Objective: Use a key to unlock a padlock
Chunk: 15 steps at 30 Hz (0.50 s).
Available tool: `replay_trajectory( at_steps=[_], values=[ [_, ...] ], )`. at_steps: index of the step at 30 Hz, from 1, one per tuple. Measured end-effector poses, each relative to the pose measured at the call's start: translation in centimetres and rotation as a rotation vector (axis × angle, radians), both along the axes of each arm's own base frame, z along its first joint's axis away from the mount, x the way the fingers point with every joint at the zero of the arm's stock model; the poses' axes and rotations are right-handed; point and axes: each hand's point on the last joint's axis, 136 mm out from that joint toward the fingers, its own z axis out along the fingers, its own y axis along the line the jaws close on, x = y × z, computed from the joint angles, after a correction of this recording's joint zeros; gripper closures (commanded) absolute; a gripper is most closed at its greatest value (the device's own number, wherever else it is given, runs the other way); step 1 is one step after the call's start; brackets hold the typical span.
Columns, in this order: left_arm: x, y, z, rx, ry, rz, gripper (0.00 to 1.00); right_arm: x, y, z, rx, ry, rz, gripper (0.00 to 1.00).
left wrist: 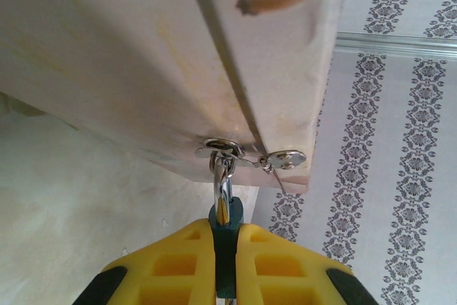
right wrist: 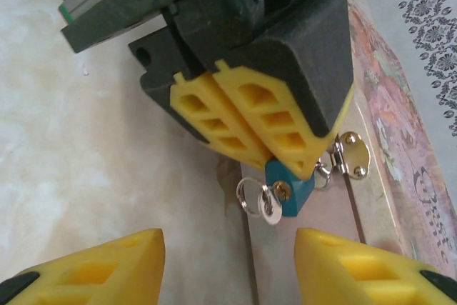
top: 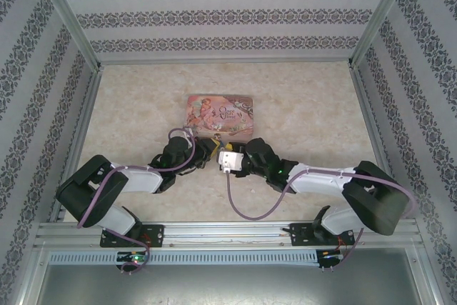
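Clamping the padlock (right wrist: 291,194) in your left gripper (left wrist: 226,237), you had your right gripper (right wrist: 228,244) spread before the inserted key (right wrist: 270,211), which, I think, next needed pinching and turning.

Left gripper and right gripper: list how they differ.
The left gripper is shut; the right gripper is open. The left gripper clamps the padlock; the right gripper holds nothing, its fingers apart, short of the key. Both have yellow fingers.
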Motion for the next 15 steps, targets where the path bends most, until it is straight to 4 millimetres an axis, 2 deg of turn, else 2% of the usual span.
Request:
replay_trajectory(
  at_steps=[8, 15],
  values=[
    [0.00, 0.00, 0.00, 0.000, 0.000, 0.000, 0.90, 0.76, 0.87, 0.22, 0.017, -0.014, -0.001, 0.64],
    [-0.01, 0.00, -0.01, -0.002, 0.002, 0.001, 0.90, 0.90, 0.93, 0.04, 0.017, -0.016, -0.005, 0.71]
  ],
)
